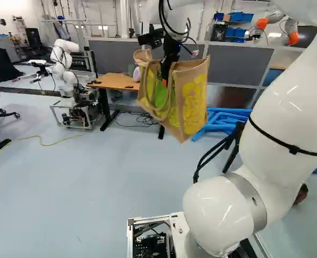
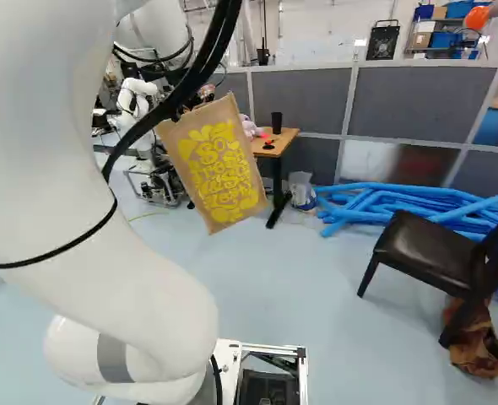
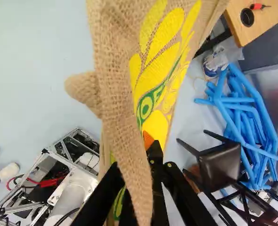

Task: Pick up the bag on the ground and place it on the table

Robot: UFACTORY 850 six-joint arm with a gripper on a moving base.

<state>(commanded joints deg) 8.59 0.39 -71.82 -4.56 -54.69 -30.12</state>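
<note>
That bag (image 1: 191,102) hangs tilted in the air, nipped by the gripper (image 1: 165,80) seemingly off-centre; swung towards the tabletop (image 1: 115,81), it could twist loose or snag its drooping handle

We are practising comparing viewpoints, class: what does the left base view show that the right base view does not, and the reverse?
Only the left base view: the office chair's wheeled base and the carrier bag's green print.

Only the right base view: a black cup on the table and a plastic bag beside its leg.

Both: the raised carrier bag, the wooden table and blue tubes.
</note>
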